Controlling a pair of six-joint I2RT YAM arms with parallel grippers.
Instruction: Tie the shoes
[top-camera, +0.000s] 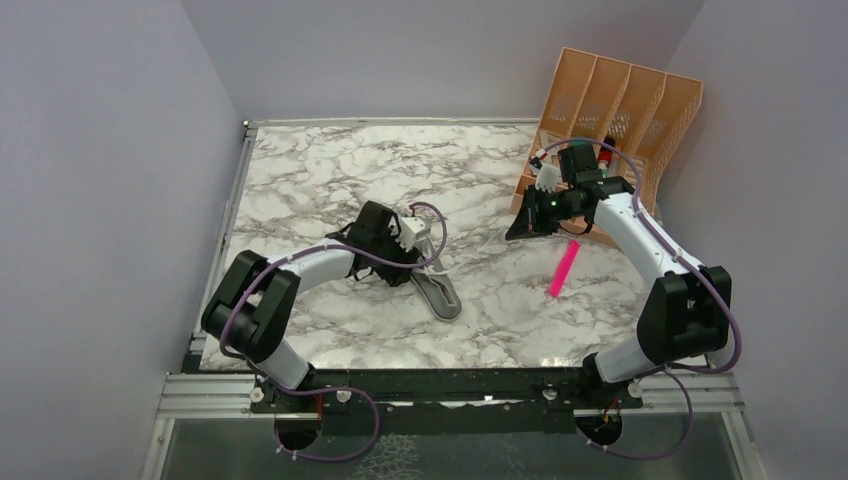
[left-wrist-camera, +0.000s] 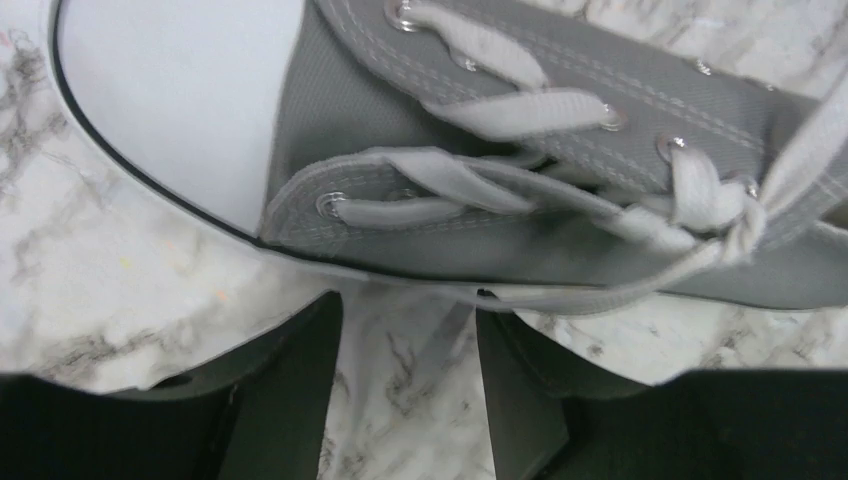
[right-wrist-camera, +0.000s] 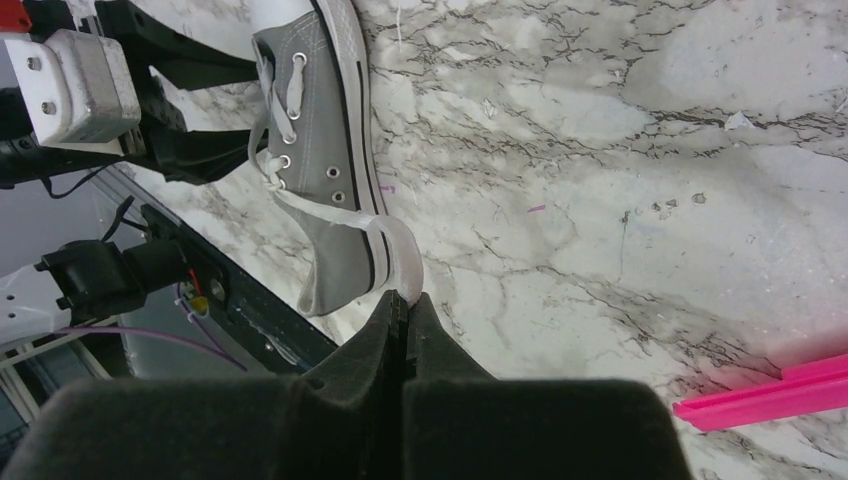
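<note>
The grey canvas shoe (top-camera: 440, 297) lies on the marble table between the arms, white toe cap toward the back edge. Up close, the shoe (left-wrist-camera: 560, 100) shows its eyelets and crossed white laces (left-wrist-camera: 520, 110), with a knot at the right. My left gripper (left-wrist-camera: 408, 303) is open just beside the shoe's side, bare marble between its fingers; one lace strand crosses its right fingertip (left-wrist-camera: 500, 330). My right gripper (right-wrist-camera: 405, 297) is shut on the end of a white lace (right-wrist-camera: 395, 245) that stretches from the shoe (right-wrist-camera: 325, 150). From above, the right gripper (top-camera: 515, 232) sits far right of the shoe.
An orange slotted file organizer (top-camera: 620, 110) stands at the back right, close behind the right arm. A pink strip (top-camera: 563, 270) lies on the table to the right of the shoe, also visible as the pink strip (right-wrist-camera: 770, 395). Grey walls enclose three sides.
</note>
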